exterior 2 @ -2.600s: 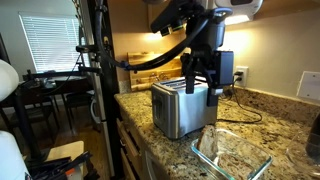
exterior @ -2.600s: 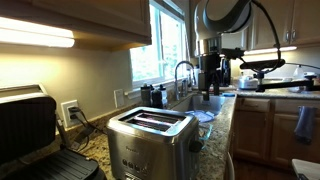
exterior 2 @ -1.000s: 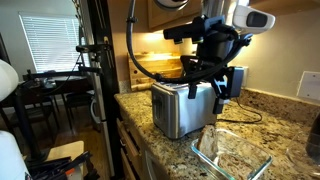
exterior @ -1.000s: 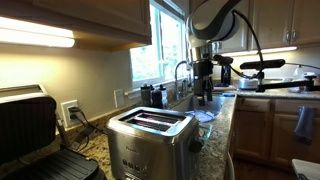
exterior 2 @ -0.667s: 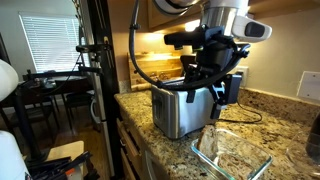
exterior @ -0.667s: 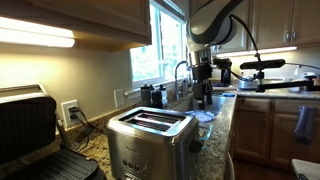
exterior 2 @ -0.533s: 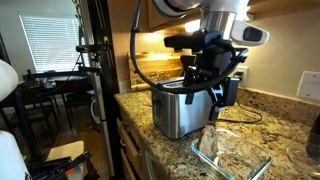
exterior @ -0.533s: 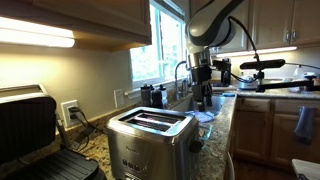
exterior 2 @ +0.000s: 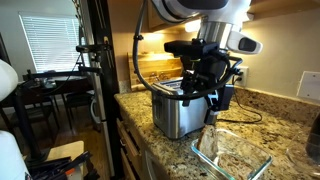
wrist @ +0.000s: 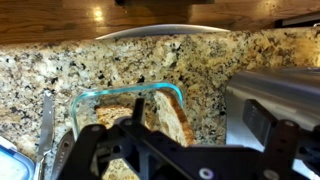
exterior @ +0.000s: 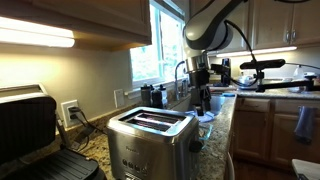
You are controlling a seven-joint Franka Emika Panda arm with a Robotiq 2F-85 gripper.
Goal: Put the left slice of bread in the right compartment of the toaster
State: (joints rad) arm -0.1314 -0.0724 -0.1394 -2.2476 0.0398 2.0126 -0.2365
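Observation:
The steel toaster [exterior: 150, 135] stands on the granite counter with its two dark slots empty; it also shows in an exterior view [exterior 2: 178, 108] and at the right edge of the wrist view [wrist: 278, 95]. Tan bread slices [wrist: 165, 112], one leaning on the side and one lying flat, are in a clear glass dish [wrist: 85, 100] beside the toaster. My gripper [wrist: 155, 125] is open and empty, well above the dish, its fingers [wrist: 262, 122] spread wide over the bread. It shows in both exterior views [exterior: 198, 102] [exterior 2: 214, 100].
A black-and-steel contact grill [exterior: 30, 130] stands beside the toaster by the wall. A white plate [wrist: 160, 32] lies past the dish. The glass dish [exterior 2: 235, 158] sits near the counter's front edge. A sink faucet [exterior: 180, 72] and cabinets lie behind.
My arm has come down and moved a little sideways near the glass dish beside the toaster. The gripper has stayed open and empty.

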